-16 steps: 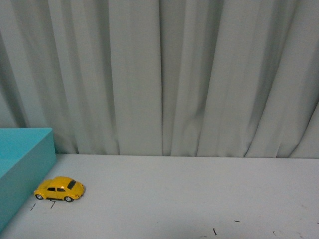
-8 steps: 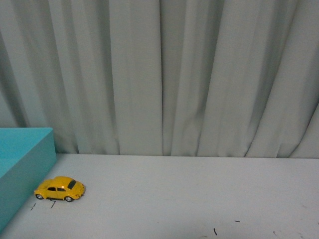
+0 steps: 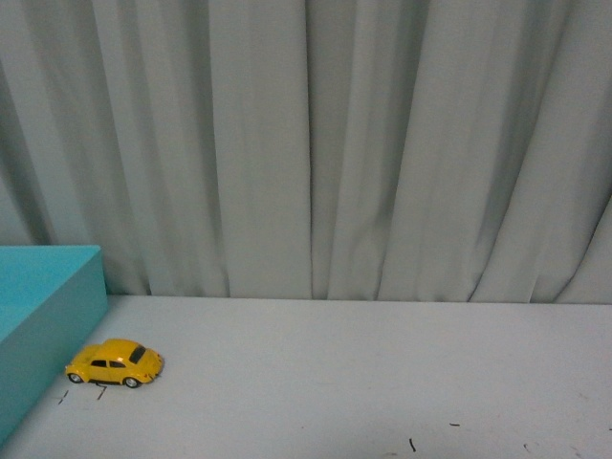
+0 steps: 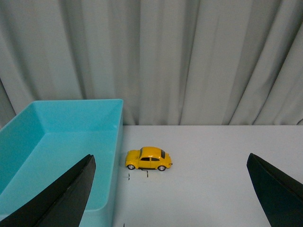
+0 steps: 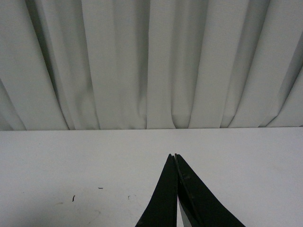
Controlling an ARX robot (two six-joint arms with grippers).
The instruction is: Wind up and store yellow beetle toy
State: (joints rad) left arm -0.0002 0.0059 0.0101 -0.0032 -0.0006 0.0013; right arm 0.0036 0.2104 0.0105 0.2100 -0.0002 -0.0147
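A pale pleated curtain (image 3: 306, 143) closes off the far side, and in front of it runs the white bench (image 3: 382, 382). On it sits an open turquoise bin (image 3: 57, 316), which looks empty in the left wrist view. The left claw (image 4: 169, 158) is spread wide and holds nothing; it hangs back from the bin, with the bin's near wall and the toy framed between its dark fingers. The right claw (image 5: 174, 156) has its fingers pressed together on nothing, over bare bench with the bin out of its view. The yellow beetle toy (image 3: 114, 363) stands on its wheels on the bench just outside the bin's long wall, close to it but not inside. As I judge it, nothing of the task is done: the toy is neither gripped nor stored. Whether it has been wound cannot be told, so grasping, winding and placing in the bin all appear to remain.
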